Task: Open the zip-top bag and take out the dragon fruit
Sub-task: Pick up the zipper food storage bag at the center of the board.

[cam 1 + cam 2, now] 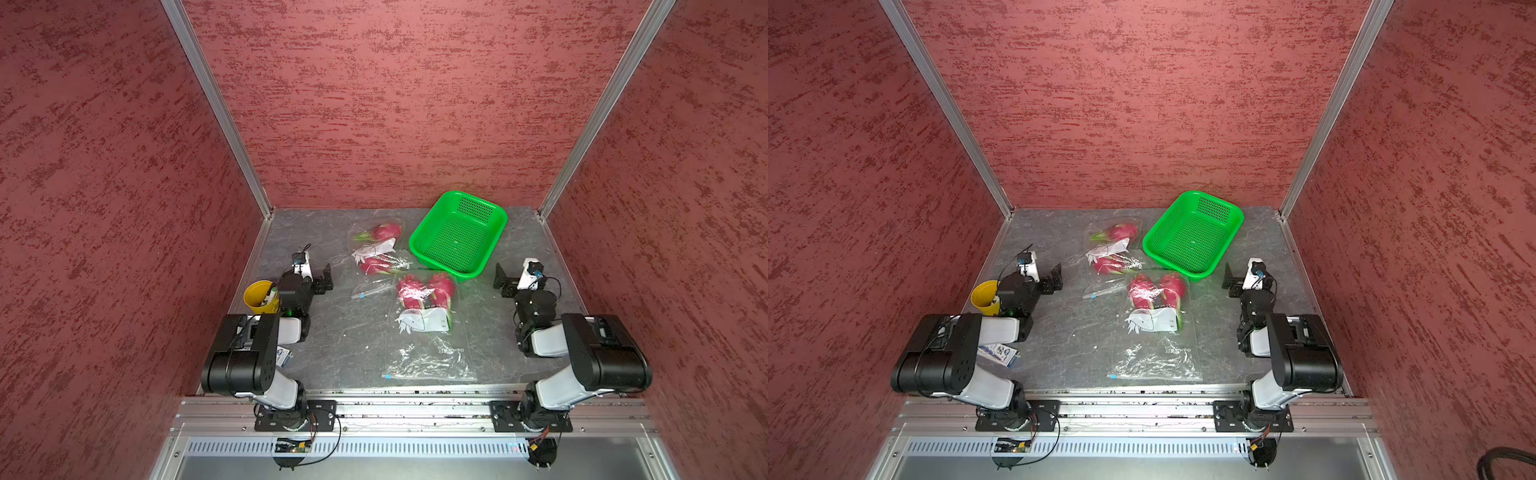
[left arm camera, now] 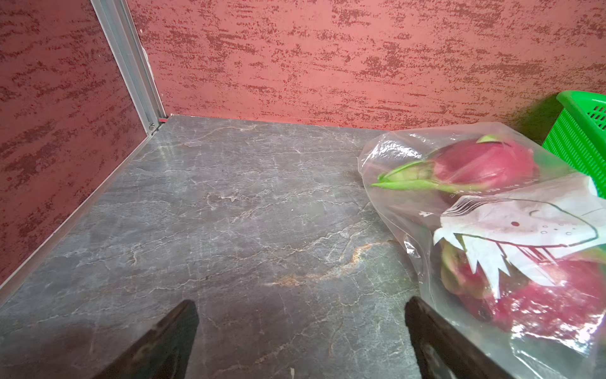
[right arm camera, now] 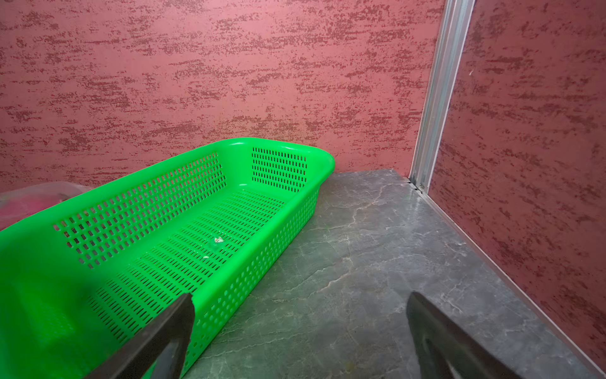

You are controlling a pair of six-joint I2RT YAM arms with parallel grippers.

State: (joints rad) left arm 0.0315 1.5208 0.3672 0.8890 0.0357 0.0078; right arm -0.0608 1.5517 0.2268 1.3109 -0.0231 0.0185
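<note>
Setting: grey, marble-veined worktop (image 1: pixel 332 340) boxed in by three red stippled walls (image 1: pixel 374 104) with aluminium corner posts.
Top views only: the near zip-top bag (image 1: pixel 432 357), a yellow cup (image 1: pixel 253 297) at the left edge holding small items, and both arms whole.
Left wrist view: the far zip-top bag (image 2: pixel 492 229) close up. Its film is clear, glossy and crinkled, and its white patch reads as a line-drawn shark with jagged teeth.
Right wrist view: the green basket (image 3: pixel 147 203), a plastic rectangle with a rounded rim and slotted walls and floor. A tiny pale scrap lies inside, and a pink blur of bag shows behind.
Dragon fruit (image 1: pixel 409 291): oval, magenta, with green-tipped scales; all are inside the bags, mid-worktop. The far bag is left of the basket and the near bag in front of it.
Counts: four fruits, two per bag; two bags, each with one blue tab on its seal strip; one basket; one cup.
Left end effector (image 2: pixel 301 303): jaws spread wide, gripping nothing, just left of the far bag.
Right end effector (image 3: pixel 301 298): jaws spread wide, gripping nothing, near the basket's near-right corner.
</note>
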